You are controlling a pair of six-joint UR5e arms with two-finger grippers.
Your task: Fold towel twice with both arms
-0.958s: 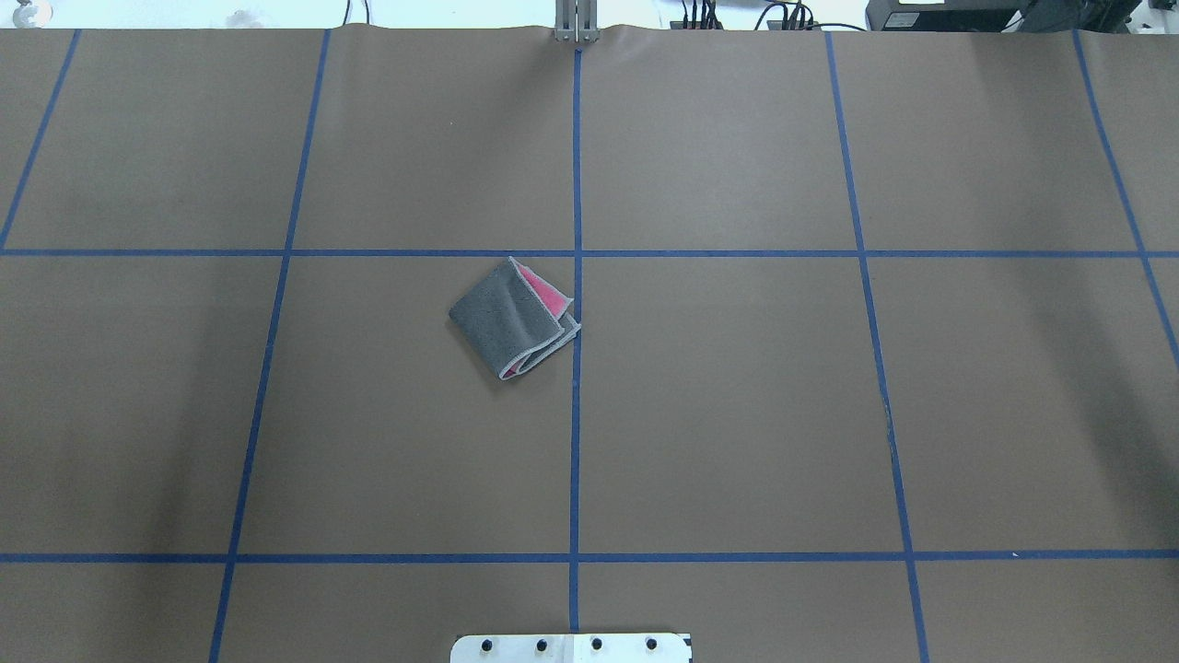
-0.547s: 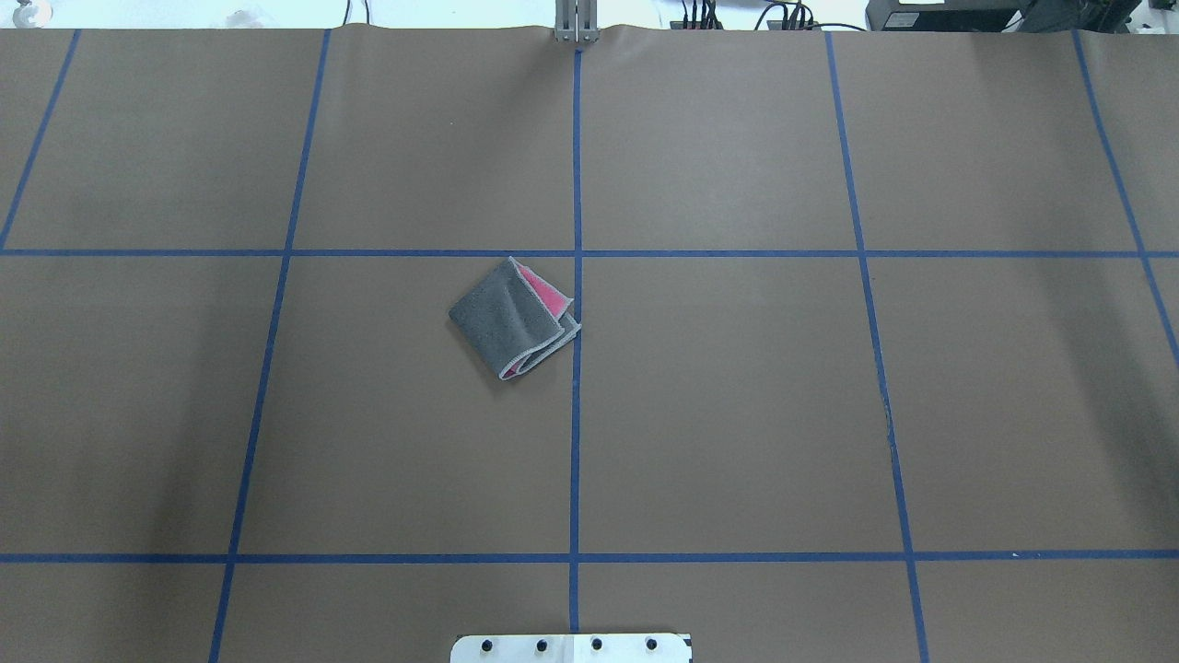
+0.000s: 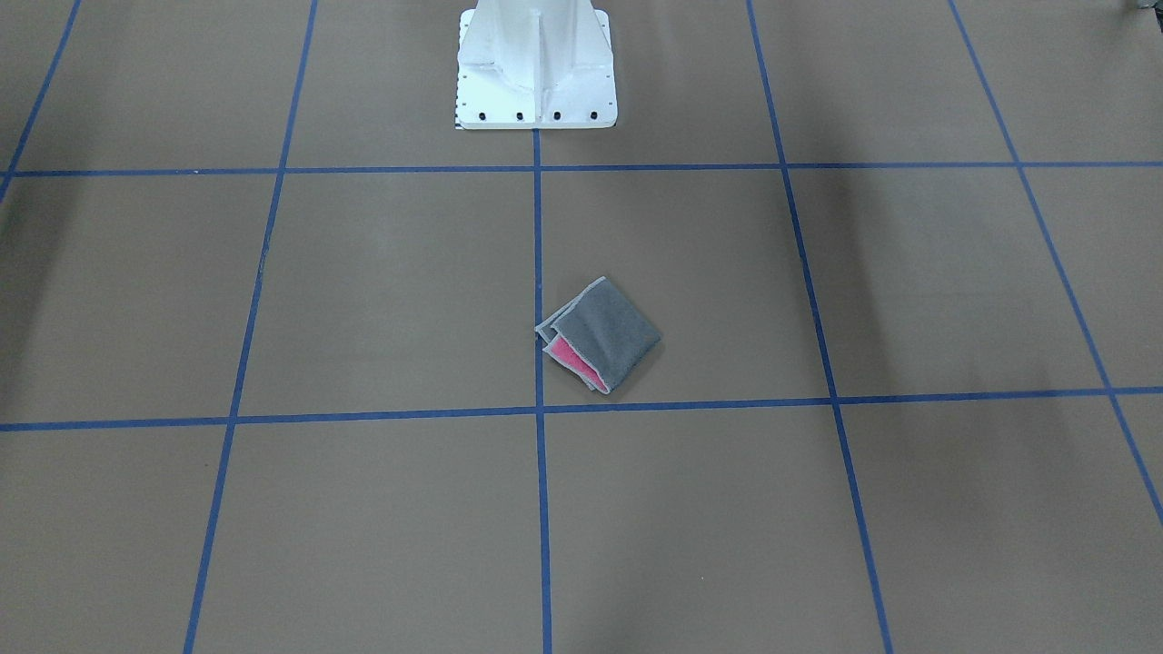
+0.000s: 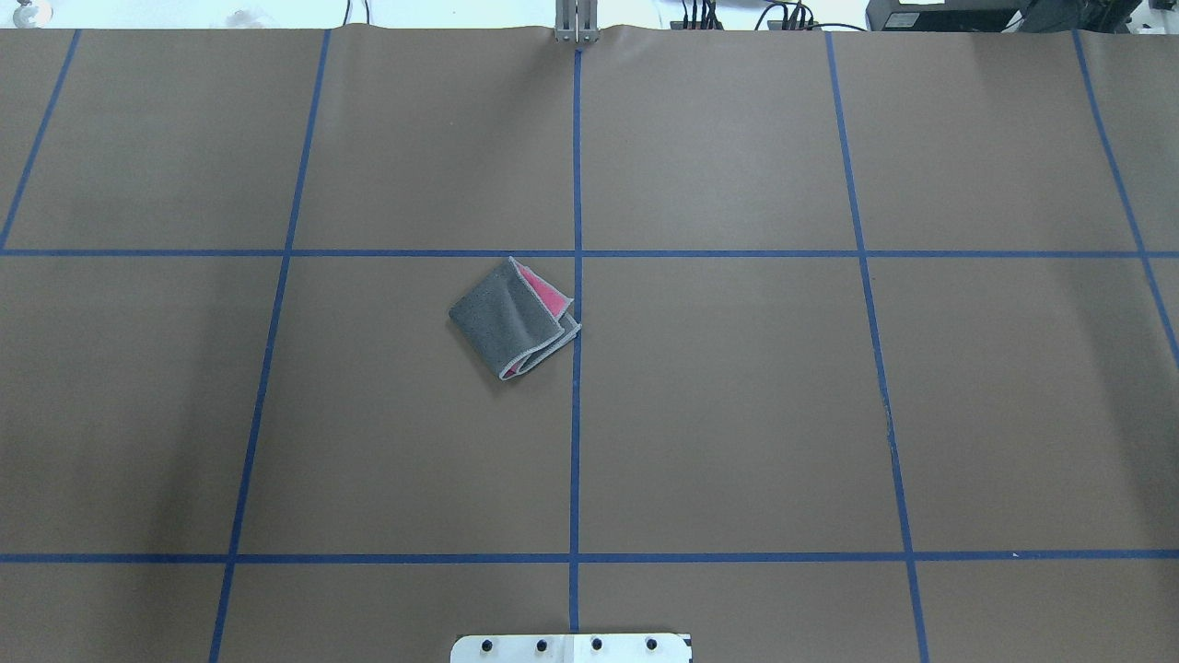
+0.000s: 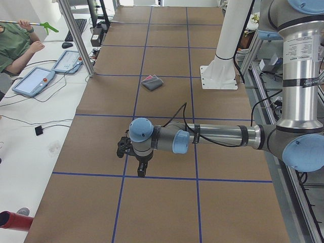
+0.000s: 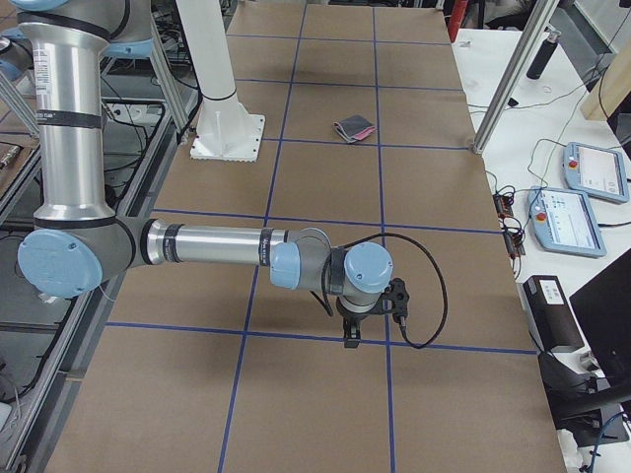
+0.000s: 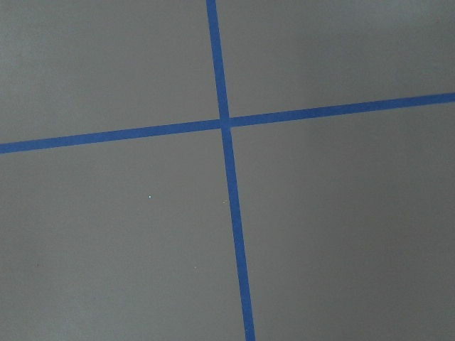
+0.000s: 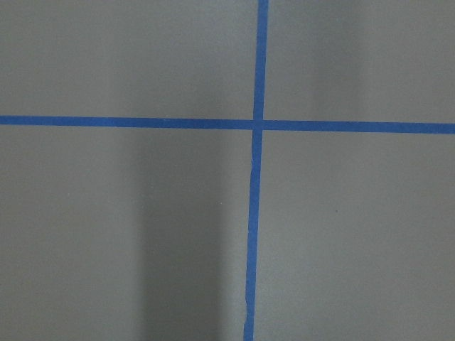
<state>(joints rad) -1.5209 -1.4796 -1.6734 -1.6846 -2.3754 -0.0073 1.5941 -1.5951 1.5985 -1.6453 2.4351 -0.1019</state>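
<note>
the towel [image 4: 512, 319] lies near the middle of the brown table [image 4: 737, 414], a shade toward my left end. it is a small layered packet, grey on top with a pink strip along its open edge, so i judge both folds made. my left gripper [image 5: 143, 169] hangs low near the table's left end and my right gripper [image 6: 352, 333] near its right end, both well apart from the cloth; i cannot tell if either is spread or closed. to finish well i would keep clear, since a brush could spring the loose layers.
</note>
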